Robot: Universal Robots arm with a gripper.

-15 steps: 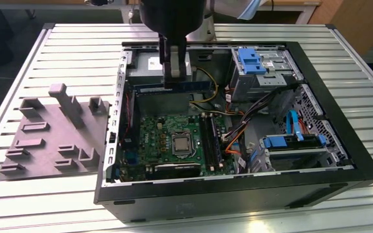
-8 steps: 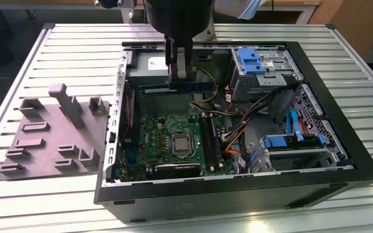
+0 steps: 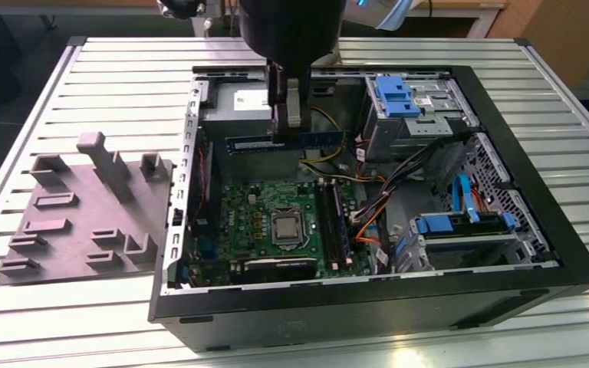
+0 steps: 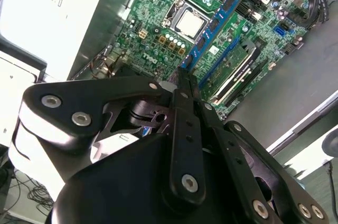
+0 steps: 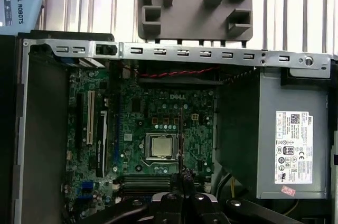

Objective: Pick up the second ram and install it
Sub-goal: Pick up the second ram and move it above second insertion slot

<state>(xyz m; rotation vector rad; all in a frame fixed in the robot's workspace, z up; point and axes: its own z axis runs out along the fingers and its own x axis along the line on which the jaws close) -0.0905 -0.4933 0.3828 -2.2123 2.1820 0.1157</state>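
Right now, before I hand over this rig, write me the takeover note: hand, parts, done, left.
Hand: shut on the second ram, gripping it near its middle.
Position: the stick hangs level over the open computer case, above the motherboard.
Done: pickup. In the second wrist view one other stick looks seated in the memory slots.
Left: the held stick is not yet in a slot.
Grey tray sits on the table, at the exterior view's left of the case.
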